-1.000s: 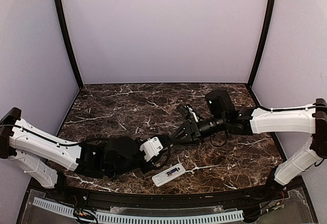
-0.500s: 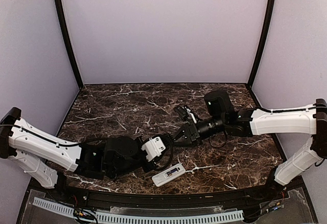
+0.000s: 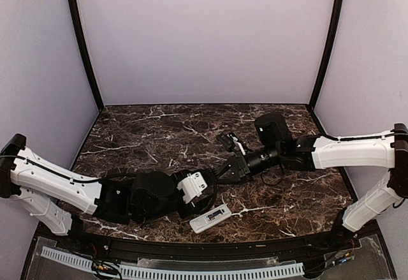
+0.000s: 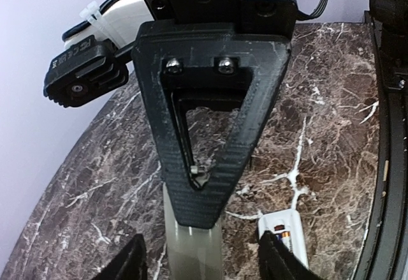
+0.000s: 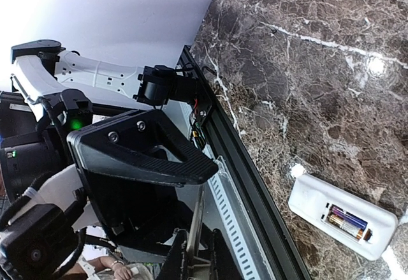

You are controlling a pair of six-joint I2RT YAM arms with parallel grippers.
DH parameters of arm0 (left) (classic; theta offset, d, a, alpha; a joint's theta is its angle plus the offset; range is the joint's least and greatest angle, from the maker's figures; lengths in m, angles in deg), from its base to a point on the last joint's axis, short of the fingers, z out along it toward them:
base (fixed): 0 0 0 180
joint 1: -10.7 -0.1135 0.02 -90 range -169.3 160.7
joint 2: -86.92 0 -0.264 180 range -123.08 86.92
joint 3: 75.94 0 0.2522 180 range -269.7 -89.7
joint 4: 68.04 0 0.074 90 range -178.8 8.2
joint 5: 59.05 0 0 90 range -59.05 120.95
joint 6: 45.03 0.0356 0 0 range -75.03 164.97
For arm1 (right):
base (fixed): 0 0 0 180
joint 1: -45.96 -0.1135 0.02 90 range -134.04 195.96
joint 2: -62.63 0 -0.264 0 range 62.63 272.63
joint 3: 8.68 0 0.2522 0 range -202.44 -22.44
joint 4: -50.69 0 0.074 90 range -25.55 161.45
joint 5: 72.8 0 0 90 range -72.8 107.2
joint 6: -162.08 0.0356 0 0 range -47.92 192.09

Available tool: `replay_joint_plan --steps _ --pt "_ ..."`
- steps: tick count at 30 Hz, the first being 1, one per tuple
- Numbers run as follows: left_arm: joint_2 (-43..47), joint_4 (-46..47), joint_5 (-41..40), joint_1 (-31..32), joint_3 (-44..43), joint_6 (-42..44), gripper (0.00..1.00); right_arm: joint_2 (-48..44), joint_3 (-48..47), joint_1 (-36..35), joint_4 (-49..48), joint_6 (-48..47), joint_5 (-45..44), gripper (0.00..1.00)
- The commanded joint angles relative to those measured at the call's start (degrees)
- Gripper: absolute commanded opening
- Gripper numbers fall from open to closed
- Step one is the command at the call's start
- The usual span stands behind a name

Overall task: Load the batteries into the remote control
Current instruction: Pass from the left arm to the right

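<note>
Dark marble surface (image 3: 159, 127), lilac walls. Remote control (image 3: 210, 217) lay at 6 o'clock, back up, batteries (image 5: 349, 224) apparently seated. Left fingers (image 4: 131, 264) released; right fingers (image 5: 173, 264) clenched on the battery cover (image 4: 191, 254). Judged a hand-over; next, align the cover over the compartment.

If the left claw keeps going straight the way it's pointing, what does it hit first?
Probably the pale cover, which lies between the fingers of the left claw. The right claw, which pinches it, comes next. Depth is hard to judge. The remote lies off to the side, out of line.
</note>
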Motion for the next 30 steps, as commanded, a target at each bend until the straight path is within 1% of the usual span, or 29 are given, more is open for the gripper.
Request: replay_joint_plan --steps 1,2,3,4,7,11,15,18,23,25,30 --pt "0.7 -8.3 6.6 0.1 -1.3 -8.2 0.71 -1.8 0.6 1.2 4.7 -4.0 -1.3 0.0" --pt "1.2 -11.4 10.2 0.0 -0.9 -11.2 0.76 -2.3 1.1 1.7 6.2 -4.9 -1.9 0.0" --pt "1.4 -12.8 11.9 -0.1 -0.7 -14.6 0.82 -2.7 1.7 2.3 7.1 -5.7 -2.5 0.0" --pt "1.5 -15.7 14.5 -0.2 -0.2 -16.3 0.82 -2.9 2.3 2.8 7.7 -6.3 -3.0 0.0" --pt "1.8 -19.3 18.0 -0.2 1.8 -22.9 0.84 -2.9 4.2 3.3 8.4 -8.3 -5.2 0.0" --pt "2.0 -24.2 23.5 -0.2 4.9 -25.9 0.83 -1.5 6.6 3.5 8.8 -10.3 -7.6 0.0" --pt "-0.4 -28.5 24.7 -0.2 4.0 -26.4 0.81 0.4 7.2 3.6 8.4 -11.6 -7.8 0.0" --pt "-2.5 -28.9 24.4 -0.2 3.4 -26.1 0.8 0.7 7.4 3.6 7.6 -11.7 -7.4 0.0" --pt "-9.4 -29.6 21.3 -0.2 0.3 -24.1 0.81 0.4 8.6 3.6 8.1 -11.3 -8.6 0.0" --pt "-11.3 -29.0 21.2 -0.2 -0.4 -23.4 0.8 -0.6 9.8 3.6 7.3 -10.7 -9.0 0.0" --pt "-10.6 -24.2 21.2 -1.3 2.6 -21.8 0.79 -2.5 11.9 3.6 7.1 -10.3 -10.5 0.0"
